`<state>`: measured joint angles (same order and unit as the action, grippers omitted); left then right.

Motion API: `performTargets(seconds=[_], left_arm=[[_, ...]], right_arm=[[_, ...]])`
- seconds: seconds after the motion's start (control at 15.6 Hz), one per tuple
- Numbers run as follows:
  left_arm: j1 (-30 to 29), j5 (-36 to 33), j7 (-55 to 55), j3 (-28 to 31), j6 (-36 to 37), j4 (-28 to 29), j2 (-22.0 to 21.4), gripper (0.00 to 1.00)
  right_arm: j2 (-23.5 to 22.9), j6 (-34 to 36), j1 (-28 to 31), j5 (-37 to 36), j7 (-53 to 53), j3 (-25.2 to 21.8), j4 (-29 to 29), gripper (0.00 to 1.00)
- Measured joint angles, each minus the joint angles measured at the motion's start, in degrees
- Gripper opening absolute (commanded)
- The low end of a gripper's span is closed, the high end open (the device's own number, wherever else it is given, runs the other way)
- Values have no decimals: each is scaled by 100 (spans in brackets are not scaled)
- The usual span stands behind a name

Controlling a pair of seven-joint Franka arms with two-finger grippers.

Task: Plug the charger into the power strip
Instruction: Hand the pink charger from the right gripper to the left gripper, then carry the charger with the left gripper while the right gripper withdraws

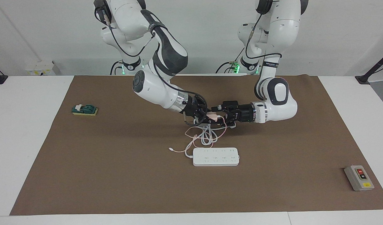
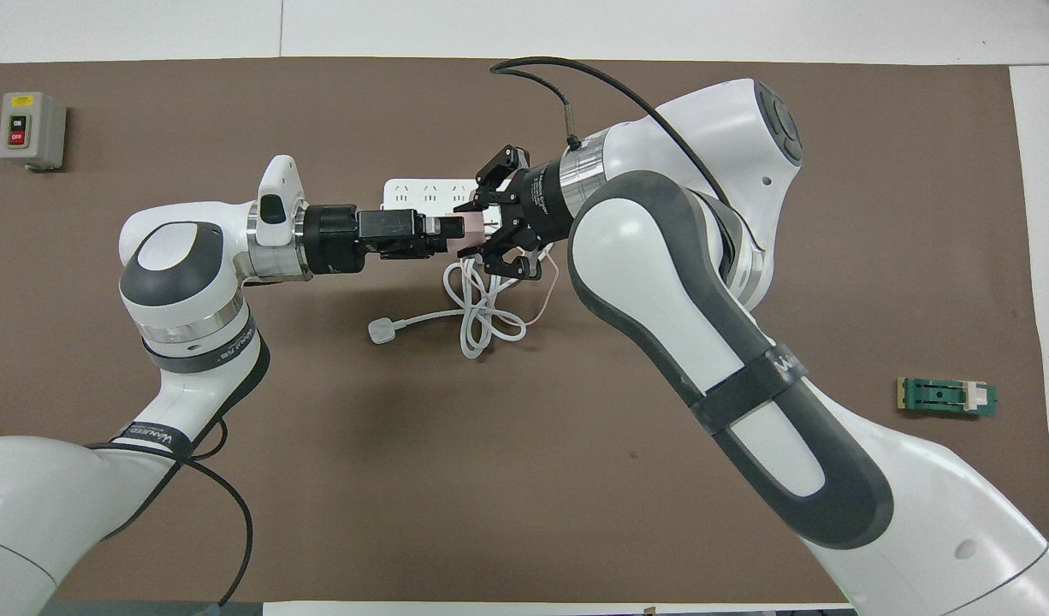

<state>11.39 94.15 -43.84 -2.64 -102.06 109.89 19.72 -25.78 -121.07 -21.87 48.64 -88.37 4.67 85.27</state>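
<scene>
The pale-pink charger (image 1: 213,116) hangs in the air between my two grippers, over the coiled cords; it also shows in the overhead view (image 2: 472,229). My right gripper (image 1: 207,115) (image 2: 488,228) is shut on it. My left gripper (image 1: 218,117) (image 2: 454,232) is level with the charger and right up against its other end. The thin pink cable (image 1: 182,150) trails down onto the mat. The white power strip (image 1: 216,156) lies flat on the mat, farther from the robots than the grippers; the grippers cover part of it in the overhead view (image 2: 422,190).
The strip's thick white cord (image 1: 207,137) lies coiled under the grippers, with its white plug (image 2: 381,330) beside it. A grey button box (image 1: 359,177) sits at the left arm's end. A green block (image 1: 84,109) sits at the right arm's end.
</scene>
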Motion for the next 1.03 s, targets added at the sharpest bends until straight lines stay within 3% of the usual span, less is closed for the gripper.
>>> performTargets(seconds=[0.26, 0.32, 0.45, 0.51, 0.58, 1.03], left_arm=[[0, 0, -7, 0, 2, 0, 0, 23], [0, 0, -7, 0, 2, 0, 0, 9], [-10, 4, 41, 4, 19, 0, 3, 3], [-14, -3, 41, 4, 26, -2, 3, 2], [-17, -8, 41, 4, 27, -7, 3, 2], [-96, -425, -19, 55, 171, -227, -2, 2]], right_arm=[[-4, 0, 0, 0, -3, 0, -1, 0], [-5, 0, 0, 0, -11, 0, -1, 0], [-5, -5, -5, 4, -13, 1, -17, 0], [-6, -6, -7, 4, -13, 1, -19, 7], [-5, -11, -8, 6, -21, 1, -20, 99], [-6, -16, 15, -33, -401, -74, -52, 100]])
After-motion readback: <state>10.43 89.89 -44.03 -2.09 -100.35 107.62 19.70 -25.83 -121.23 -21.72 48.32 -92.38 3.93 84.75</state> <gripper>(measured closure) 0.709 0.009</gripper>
